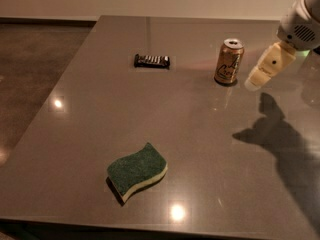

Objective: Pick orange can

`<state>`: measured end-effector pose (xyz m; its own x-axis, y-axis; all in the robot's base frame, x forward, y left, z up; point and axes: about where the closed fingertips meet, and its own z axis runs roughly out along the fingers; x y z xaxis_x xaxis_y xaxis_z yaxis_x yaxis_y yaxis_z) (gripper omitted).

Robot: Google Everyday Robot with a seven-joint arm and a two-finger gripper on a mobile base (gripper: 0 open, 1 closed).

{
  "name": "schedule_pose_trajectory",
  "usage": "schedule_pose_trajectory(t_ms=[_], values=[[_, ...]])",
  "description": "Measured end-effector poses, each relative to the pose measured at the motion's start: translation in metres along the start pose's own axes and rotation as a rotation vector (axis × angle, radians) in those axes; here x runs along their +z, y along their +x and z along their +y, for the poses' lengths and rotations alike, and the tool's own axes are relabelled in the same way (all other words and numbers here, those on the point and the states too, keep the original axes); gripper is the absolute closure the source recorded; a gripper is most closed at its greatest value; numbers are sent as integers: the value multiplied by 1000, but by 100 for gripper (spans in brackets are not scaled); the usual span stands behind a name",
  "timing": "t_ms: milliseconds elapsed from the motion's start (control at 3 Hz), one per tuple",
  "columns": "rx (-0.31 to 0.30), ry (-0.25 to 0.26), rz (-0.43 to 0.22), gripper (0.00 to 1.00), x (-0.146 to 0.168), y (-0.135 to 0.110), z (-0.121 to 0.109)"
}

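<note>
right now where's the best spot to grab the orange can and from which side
Probably its round side at mid-height, since the orange can stands upright. Come from the picture's right, where the gripper hangs just beside it, not touching.
</note>
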<state>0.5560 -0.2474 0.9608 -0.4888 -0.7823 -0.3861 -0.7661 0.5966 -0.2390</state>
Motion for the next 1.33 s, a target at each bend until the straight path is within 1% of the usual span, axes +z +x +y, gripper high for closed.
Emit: schedule_pose_trajectory(t_ms=[333,667,1000,1333], values=[[102,20,-68,0,16,-12,-31],[178,15,-132,0,48,-31,-60],[199,0,-159,0,70,-42,-70],[203,-17,-178,0,87,-52,-75]])
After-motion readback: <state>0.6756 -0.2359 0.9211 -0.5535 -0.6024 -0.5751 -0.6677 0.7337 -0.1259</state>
